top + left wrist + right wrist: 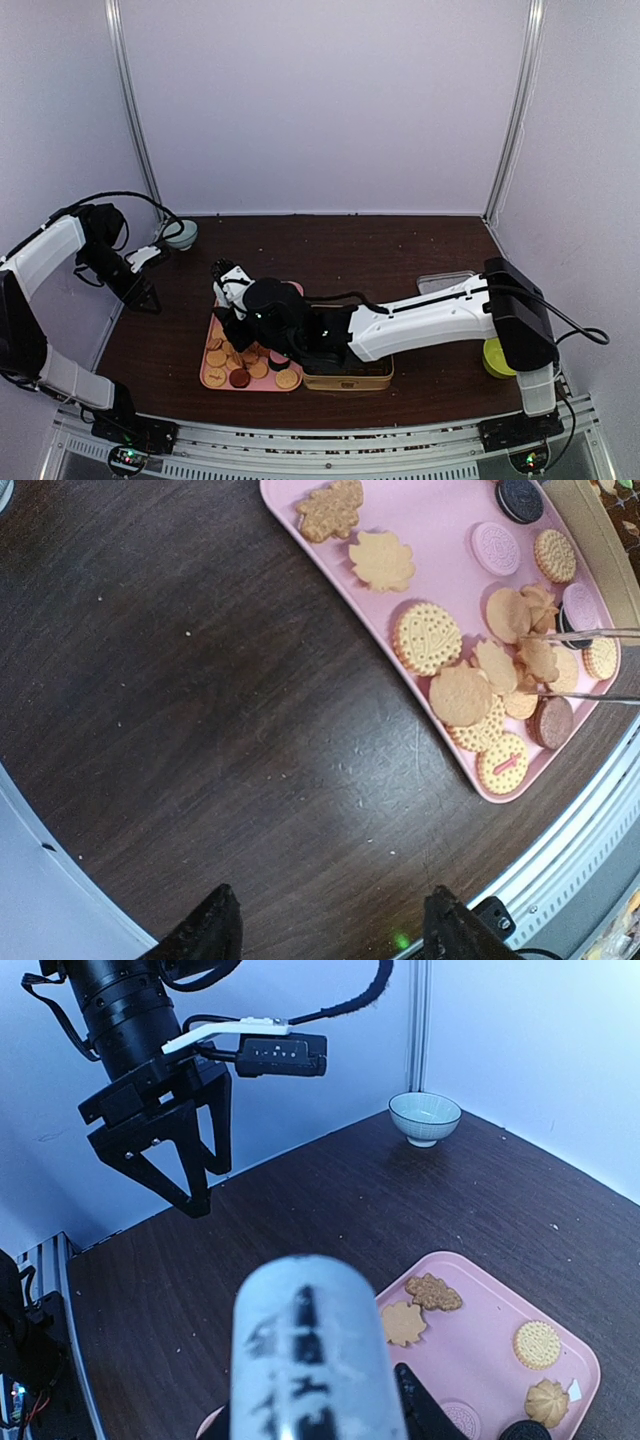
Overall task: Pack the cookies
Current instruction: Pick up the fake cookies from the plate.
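Note:
The cookies [240,365] lie on a pink tray [205,380]: round tan, dark, pink and leaf-shaped ones. They also show in the left wrist view [428,637] and the right wrist view [405,1322]. My right gripper [238,318] hangs over the tray, shut on metal tongs [310,1350] whose blurred handle covers the lower middle of its view. The tong arms [600,635] straddle a small tan cookie [540,658] at the tray's crowded end. My left gripper [145,295] is open and empty above bare table left of the tray, and it also shows in its own view [330,935].
A gold tin [350,378] stands against the tray's right side. A pale bowl [182,234] sits at the back left. A clear lid [445,282] and a yellow-green object [495,358] lie at the right. The table's near edge and rail [560,860] are close to the tray.

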Controlling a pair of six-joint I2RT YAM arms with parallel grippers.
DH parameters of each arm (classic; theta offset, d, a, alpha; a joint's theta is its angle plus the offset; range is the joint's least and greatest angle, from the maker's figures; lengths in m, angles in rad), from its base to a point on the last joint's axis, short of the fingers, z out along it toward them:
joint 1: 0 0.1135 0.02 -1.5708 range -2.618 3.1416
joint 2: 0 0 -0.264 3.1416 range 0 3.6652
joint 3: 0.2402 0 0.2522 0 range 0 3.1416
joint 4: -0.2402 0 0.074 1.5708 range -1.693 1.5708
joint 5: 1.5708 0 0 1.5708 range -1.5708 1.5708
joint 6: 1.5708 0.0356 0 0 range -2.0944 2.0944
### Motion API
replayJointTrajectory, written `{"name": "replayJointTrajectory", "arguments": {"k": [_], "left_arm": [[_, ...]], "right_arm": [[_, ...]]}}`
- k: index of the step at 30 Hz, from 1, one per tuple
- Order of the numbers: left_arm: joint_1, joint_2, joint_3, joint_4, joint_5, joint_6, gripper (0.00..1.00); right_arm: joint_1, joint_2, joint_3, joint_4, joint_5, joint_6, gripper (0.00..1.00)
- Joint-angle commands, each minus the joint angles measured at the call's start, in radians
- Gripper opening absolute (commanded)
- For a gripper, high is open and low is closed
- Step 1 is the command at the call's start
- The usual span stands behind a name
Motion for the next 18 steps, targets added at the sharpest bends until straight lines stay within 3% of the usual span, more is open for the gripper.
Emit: {"name": "replayJointTrajectory", "arguments": {"k": [1,18], "left_arm": [[0.006,0.005,-0.006,0.001,0.031,-0.002,0.64],[0.007,0.015,-0.011,-0.007,0.056,0.012,0.62]], "right_arm": [[0.001,0.027,0.078,0.04,0.023,-0.04,0.37],[0.015,0.04,-0.01,0.046,0.065,-0.054,0.34]]}}
